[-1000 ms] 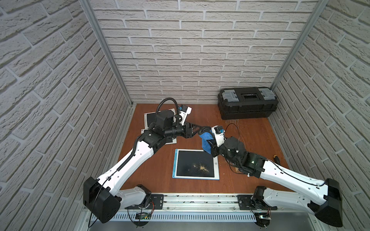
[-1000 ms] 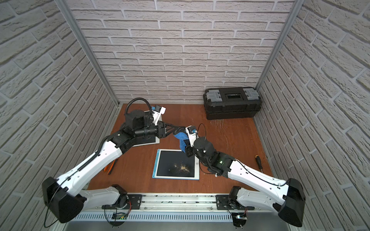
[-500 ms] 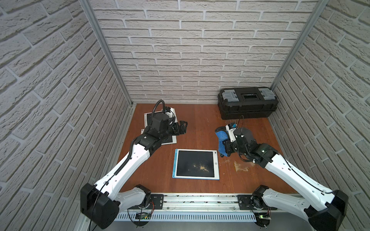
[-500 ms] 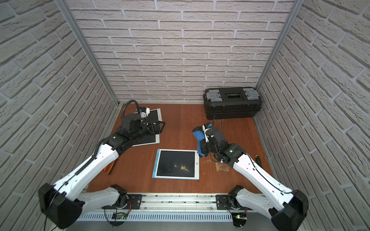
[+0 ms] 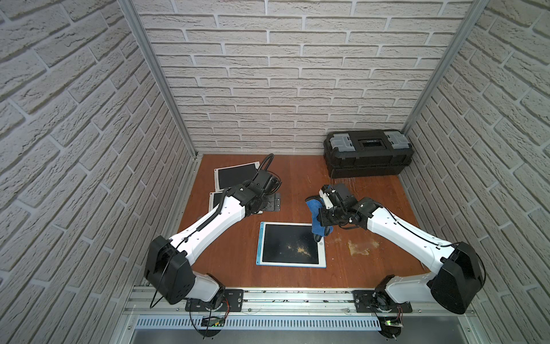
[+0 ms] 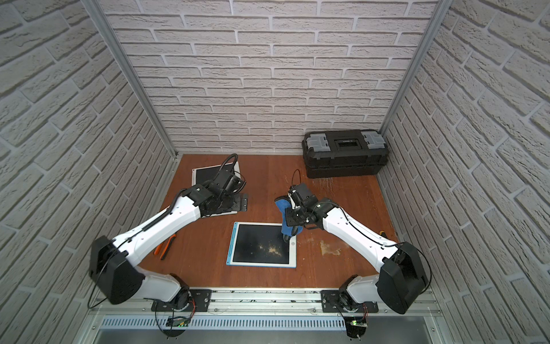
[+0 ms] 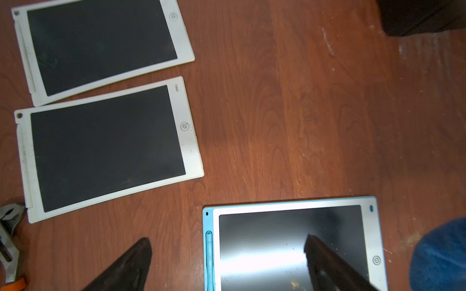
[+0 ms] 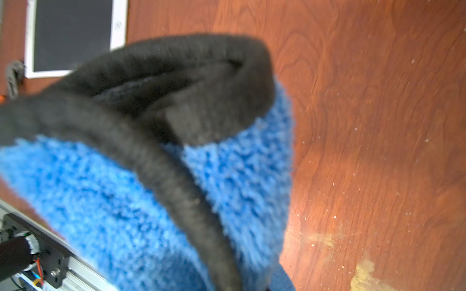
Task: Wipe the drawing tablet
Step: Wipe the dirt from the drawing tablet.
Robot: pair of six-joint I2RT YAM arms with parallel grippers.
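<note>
The drawing tablet [image 5: 279, 244] [image 6: 253, 244] lies flat mid-table, blue-framed, with yellowish crumbs on its dark screen; the left wrist view shows it too [image 7: 277, 226]. My right gripper [image 5: 322, 219] [image 6: 290, 220] is shut on a fluffy blue cloth [image 5: 315, 210] [image 6: 285, 208] with a black hem, which fills the right wrist view [image 8: 151, 189] and hides the fingers. The cloth's lower end hangs over the tablet's far right corner. My left gripper [image 5: 272, 203] [image 6: 239, 203] [image 7: 227, 240] stands open and empty, back-left of the tablet.
Two white-framed tablets [image 5: 236, 175] [image 7: 100, 45] [image 7: 106, 148] lie at the back left under the left arm. A black toolbox [image 5: 367, 155] stands at the back right. Orange-handled pliers [image 6: 166, 247] lie at the left. A crumb smear [image 5: 360, 247] marks the wood right of the tablet.
The two grippers met at the cloth mid-table a second ago. The left one opened and drew back to the left; the right one carried the cloth away, then to the tablet's far right corner.
</note>
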